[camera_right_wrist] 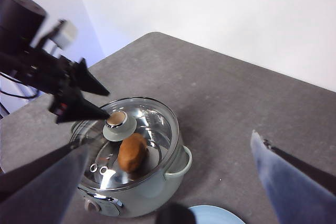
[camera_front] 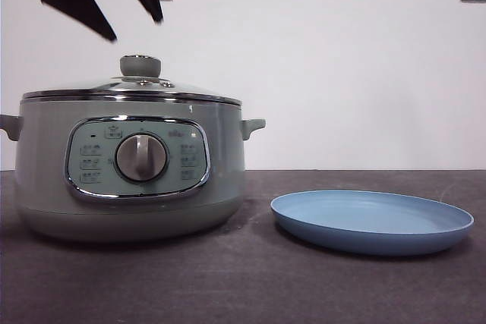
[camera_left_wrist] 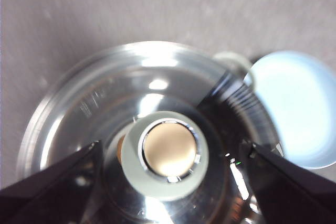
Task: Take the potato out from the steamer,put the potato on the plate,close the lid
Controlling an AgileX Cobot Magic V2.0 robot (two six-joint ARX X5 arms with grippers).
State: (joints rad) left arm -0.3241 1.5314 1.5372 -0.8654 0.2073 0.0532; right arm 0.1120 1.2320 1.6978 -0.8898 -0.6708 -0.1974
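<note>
Glass lid [camera_front: 133, 87] sat on the steamer [camera_front: 129, 180], potato [camera_right_wrist: 131, 152] inside. The left tool [camera_front: 137, 28] hung above the knob, spread wide; the right tool [camera_right_wrist: 173, 182] was wide too.

The steamer [camera_front: 129, 168] stands upright on the table toward its left side, a big round sage-green pot with a chrome rim, small side handles and a chrome-framed panel with a central dial facing front. The lid [camera_front: 133, 89] sits closed and level on its rim: clear glass, chrome edge, green knob [camera_left_wrist: 169, 153] with a shiny chrome top. Through the glass I can see the potato [camera_right_wrist: 132, 152], orange-brown and rounded, lying inside the pot under the knob. The plate [camera_front: 372, 220], light blue, wide and shallow, lies flat and bare on the table just right of the steamer, not touching it.
</note>
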